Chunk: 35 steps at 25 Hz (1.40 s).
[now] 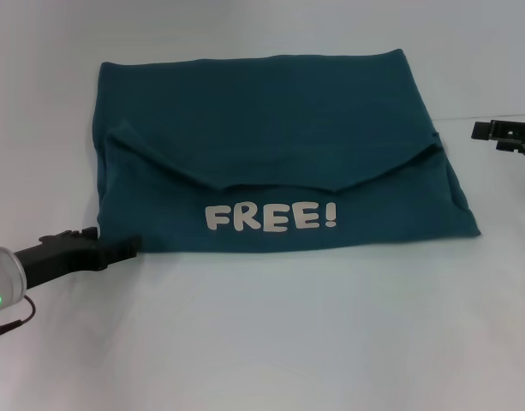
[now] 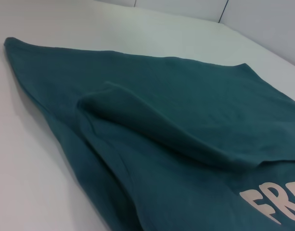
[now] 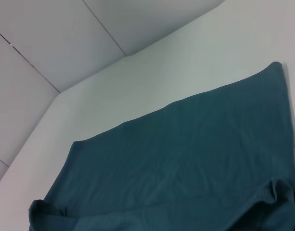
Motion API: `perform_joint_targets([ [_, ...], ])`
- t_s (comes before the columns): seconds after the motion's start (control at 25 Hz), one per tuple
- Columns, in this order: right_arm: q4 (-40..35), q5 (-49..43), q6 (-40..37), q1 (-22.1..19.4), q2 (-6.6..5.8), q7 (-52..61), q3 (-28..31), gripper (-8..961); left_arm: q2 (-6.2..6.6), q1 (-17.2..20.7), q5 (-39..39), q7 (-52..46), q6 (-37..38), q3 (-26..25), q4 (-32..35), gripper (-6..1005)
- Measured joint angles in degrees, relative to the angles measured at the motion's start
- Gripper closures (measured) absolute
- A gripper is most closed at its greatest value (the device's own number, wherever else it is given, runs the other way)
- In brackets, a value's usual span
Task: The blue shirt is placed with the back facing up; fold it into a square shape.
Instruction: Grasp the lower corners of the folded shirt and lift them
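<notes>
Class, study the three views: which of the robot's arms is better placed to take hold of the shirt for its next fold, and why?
Probably the left. The left claw sits at the near left corner of the blue shirt, low on the table. The right claw hangs off the shirt's right edge, apart from the cloth.

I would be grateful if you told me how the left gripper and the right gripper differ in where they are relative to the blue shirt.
The left gripper lies at the near left corner of the blue shirt, its tip touching the hem; the right gripper hangs off the shirt's right edge, apart from the cloth. The left reaches in from the near side; the right sits farther back. Both are dark, but only the left is low over the white table.
</notes>
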Motion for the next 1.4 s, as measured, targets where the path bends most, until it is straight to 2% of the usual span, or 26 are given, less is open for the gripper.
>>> perform_joint_targets([
  [1.0,0.01,-0.01,0.05,-0.38,0.38,-0.29,-0.06,234,-0.18,-1.00,0.19,0.22,-0.05,1.63,0.35,114],
  [1.2,0.01,0.08,0.05,-0.36,0.47,-0.42,0.09,234,-0.14,-1.34,0.66,-0.10,-2.23,2.91,0.23,129],
  [1.4,0.01,0.20,0.05,-0.35,0.47,-0.45,0.23,234,-0.16,-1.35,1.53,-1.22,-2.34,3.03,0.78,367],
])
